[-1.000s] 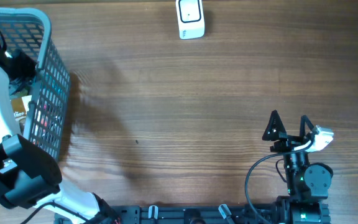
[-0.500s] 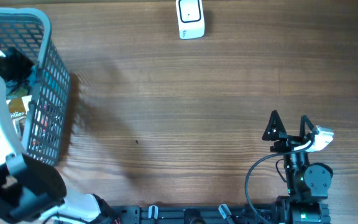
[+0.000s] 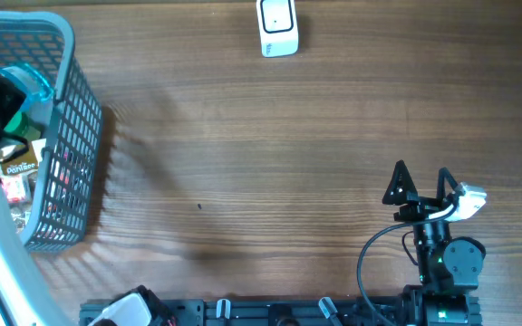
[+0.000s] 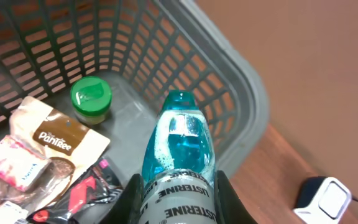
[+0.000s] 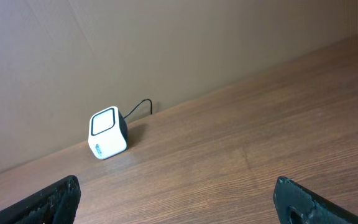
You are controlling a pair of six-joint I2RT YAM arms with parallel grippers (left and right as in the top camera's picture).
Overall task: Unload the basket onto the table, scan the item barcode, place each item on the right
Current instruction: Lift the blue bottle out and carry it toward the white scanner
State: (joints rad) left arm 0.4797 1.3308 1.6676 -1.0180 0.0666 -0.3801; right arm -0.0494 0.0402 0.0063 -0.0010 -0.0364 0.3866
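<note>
I see the left jaws clamped on the neck end of a clear plastic Listerine bottle of blue mouthwash [image 4: 179, 155], one finger pressed to each side of its label. The bottle's rounded base points away from the wrist camera. From overhead the bottle sits inside the outline of the grey plastic mesh basket [image 3: 72, 136] at the left edge of the brown wooden surface [image 3: 270, 172], close to the basket wall that faces the middle. Beneath it on the basket floor lie a green-lidded round jar [image 4: 91, 98], a brown and white snack pouch [image 4: 55, 140], a pink packet [image 4: 11, 168] and a red and black wrapper [image 4: 82, 190]. The small white cube scanner with a dark-framed window [image 3: 277, 25] stands at the far edge, well apart from the basket, its cable trailing behind. The right jaws stand wide apart with nothing between them, near the front right of the surface.
</note>
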